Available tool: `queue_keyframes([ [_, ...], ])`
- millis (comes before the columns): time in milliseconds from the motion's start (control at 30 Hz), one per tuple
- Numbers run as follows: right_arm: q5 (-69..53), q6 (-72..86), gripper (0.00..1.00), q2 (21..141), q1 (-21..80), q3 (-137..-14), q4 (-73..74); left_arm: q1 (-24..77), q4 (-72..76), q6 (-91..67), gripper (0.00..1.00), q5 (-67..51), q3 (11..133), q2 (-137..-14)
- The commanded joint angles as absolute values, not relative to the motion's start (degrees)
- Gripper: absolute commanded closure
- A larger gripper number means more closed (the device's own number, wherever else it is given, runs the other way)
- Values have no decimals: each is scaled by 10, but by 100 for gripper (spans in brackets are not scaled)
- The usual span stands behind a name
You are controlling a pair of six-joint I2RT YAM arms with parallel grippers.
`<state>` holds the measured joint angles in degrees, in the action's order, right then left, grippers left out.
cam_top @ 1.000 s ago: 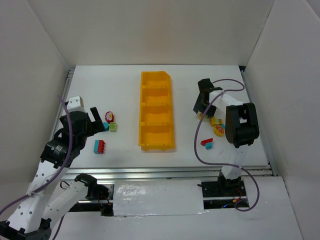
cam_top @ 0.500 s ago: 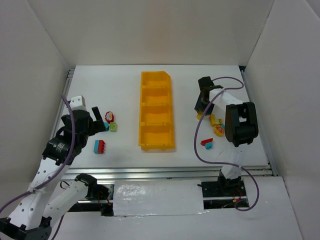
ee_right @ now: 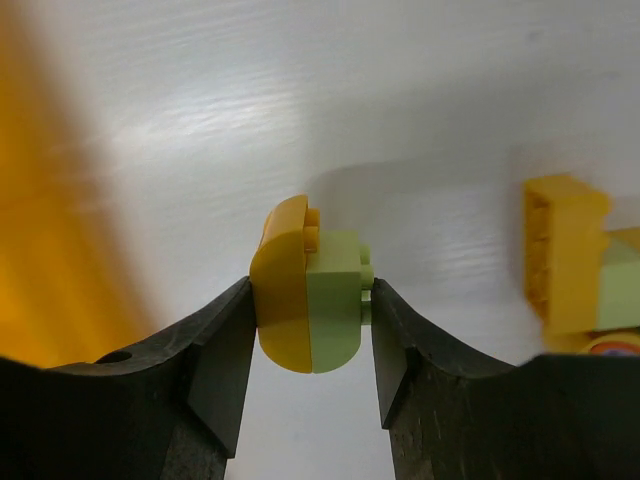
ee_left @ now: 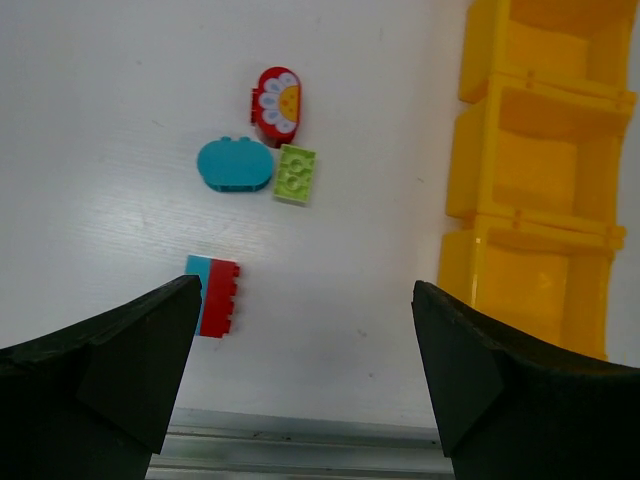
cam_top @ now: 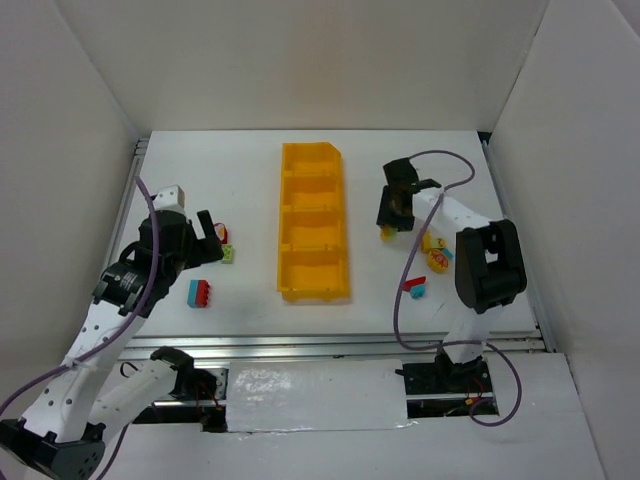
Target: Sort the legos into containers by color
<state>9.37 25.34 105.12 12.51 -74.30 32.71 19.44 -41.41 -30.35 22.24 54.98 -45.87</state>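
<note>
My right gripper [ee_right: 312,320] is shut on a yellow-and-light-green joined lego [ee_right: 310,300] and holds it off the table, just right of the yellow-orange bin [cam_top: 313,222]. In the top view this gripper [cam_top: 388,228] is beside the bin's middle compartments. My left gripper [ee_left: 305,380] is open and empty, above the table left of the bin [ee_left: 530,180]. Ahead of it lie a red oval flower piece [ee_left: 277,104], a teal rounded lego [ee_left: 234,165], a light green lego [ee_left: 296,173] and a red-and-teal brick [ee_left: 213,295].
Right of my right gripper lie a yellow-and-green lego [ee_right: 565,255], more yellow pieces [cam_top: 437,260] and a red-and-teal pair [cam_top: 414,287]. The bin's four compartments look empty. White walls enclose the table, and a metal rail [ee_left: 300,440] runs along its near edge.
My right gripper has moved left toward the bin, carrying the yellow-and-green lego. My left arm has shifted forward and right, over the left group of legos.
</note>
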Motion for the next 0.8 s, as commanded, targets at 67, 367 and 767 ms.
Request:
queue_keyframes([
  [67, 173, 164, 100, 904, 290, -700, 234, 198, -337, -367, 1, 59, 603, -474],
  [367, 193, 103, 100, 695, 506, -633, 147, 198, -216, -485, 1, -103, 590, -502],
  [767, 136, 44, 100, 623, 606, -586, 62, 262, -104, -533, 2, -210, 554, -537],
])
